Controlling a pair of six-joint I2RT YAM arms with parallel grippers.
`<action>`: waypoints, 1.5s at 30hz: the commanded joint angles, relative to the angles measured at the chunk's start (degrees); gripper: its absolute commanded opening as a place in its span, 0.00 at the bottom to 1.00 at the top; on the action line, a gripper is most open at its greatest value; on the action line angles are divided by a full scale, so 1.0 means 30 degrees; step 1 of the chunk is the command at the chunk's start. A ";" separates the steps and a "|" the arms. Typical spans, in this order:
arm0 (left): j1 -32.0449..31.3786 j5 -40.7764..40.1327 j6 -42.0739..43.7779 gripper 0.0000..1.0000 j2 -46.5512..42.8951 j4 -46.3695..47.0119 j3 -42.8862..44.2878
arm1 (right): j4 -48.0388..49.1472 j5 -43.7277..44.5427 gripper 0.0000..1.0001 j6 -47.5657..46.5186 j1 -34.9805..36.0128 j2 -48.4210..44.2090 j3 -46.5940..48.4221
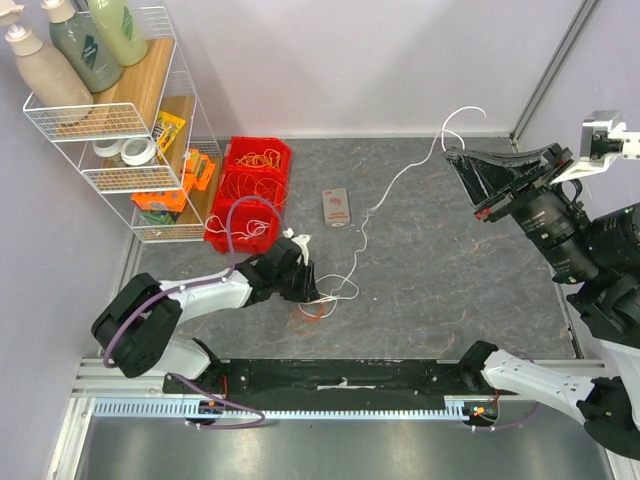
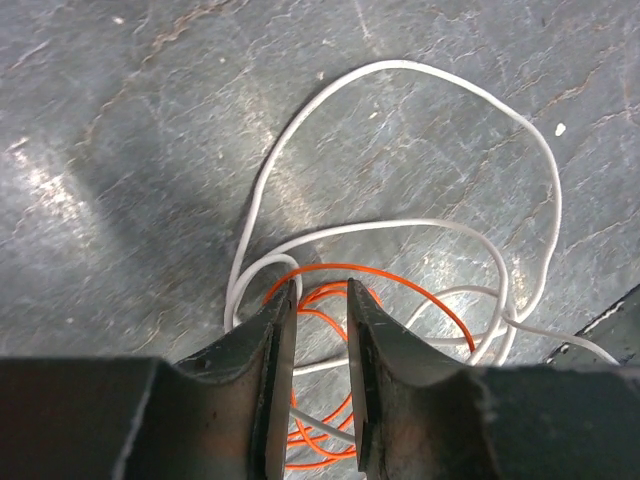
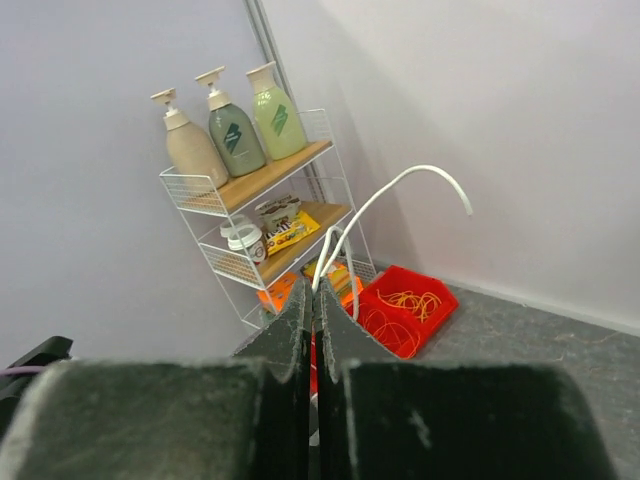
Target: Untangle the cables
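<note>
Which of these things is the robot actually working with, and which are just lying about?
In the job: orange cable, left claw straddling it; white cable, right claw pinching it.

Lying about: wire shelf, pump bottles, white-lidded tubs, red bin, small packet.

Three pump bottles [image 1: 85, 45] stand at the upper left on one wire rack [image 1: 60, 120] of three shelves. Two white-lidded tubs [image 1: 138, 150] sit on its middle shelf. What look like two red bins [image 1: 262, 141] lie right of it. Toward the centre lie one white cable [image 2: 400, 63], one orange cable coil [image 2: 410, 288] and one small flat pack [image 1: 337, 207].
</note>
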 commanded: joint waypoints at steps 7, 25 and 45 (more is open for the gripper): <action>0.0024 -0.2974 0.1808 0.35 -0.3396 -0.1605 0.0241 | -0.0772 0.1978 0.00 -0.2049 -0.0072 0.0641 0.2529; 0.0024 -0.2565 -0.0300 0.36 -0.2458 -0.0667 -0.1635 | 0.1719 0.0747 0.00 -0.3338 -0.0072 0.4306 1.0420; 0.0024 -0.2683 0.2103 0.70 -1.1659 -0.3366 0.3170 | 0.1192 0.4996 0.00 0.0204 -0.0072 -0.3985 -1.3019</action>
